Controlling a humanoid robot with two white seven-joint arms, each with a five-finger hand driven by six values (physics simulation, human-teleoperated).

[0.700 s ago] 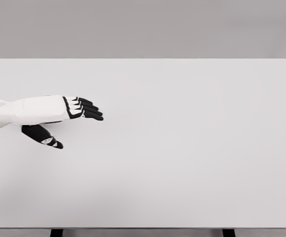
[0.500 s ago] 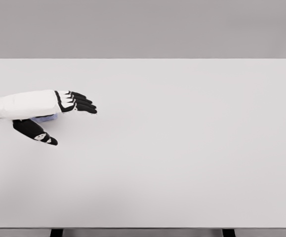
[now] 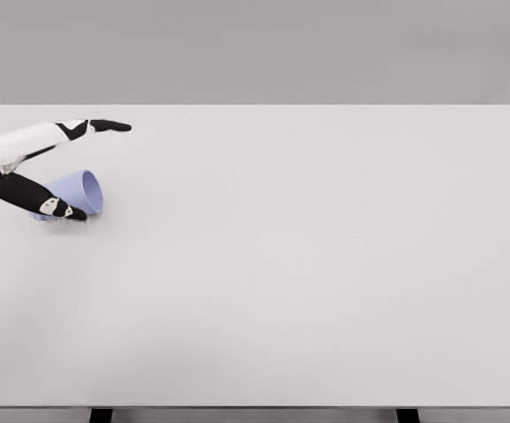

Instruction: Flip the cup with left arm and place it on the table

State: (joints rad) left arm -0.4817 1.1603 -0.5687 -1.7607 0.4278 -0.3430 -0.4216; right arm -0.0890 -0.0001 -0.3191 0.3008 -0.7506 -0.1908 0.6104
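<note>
Left hand (image 3: 39,167) open, fingers spread over the cup (image 3: 77,192), not gripping; cup on its side at the far-left of the table (image 3: 325,264), thumb crossing its front.

One cup (image 3: 78,192), pale lavender, lying on its side on the one white surface (image 3: 325,264). One hand in view, the left hand (image 3: 39,167), with one black thumb (image 3: 39,198) across the cup's near side and the other fingers (image 3: 105,126) stretched above it, too closely overlapped to count. Two dark legs (image 3: 101,415) showing under the surface's near edge
</note>
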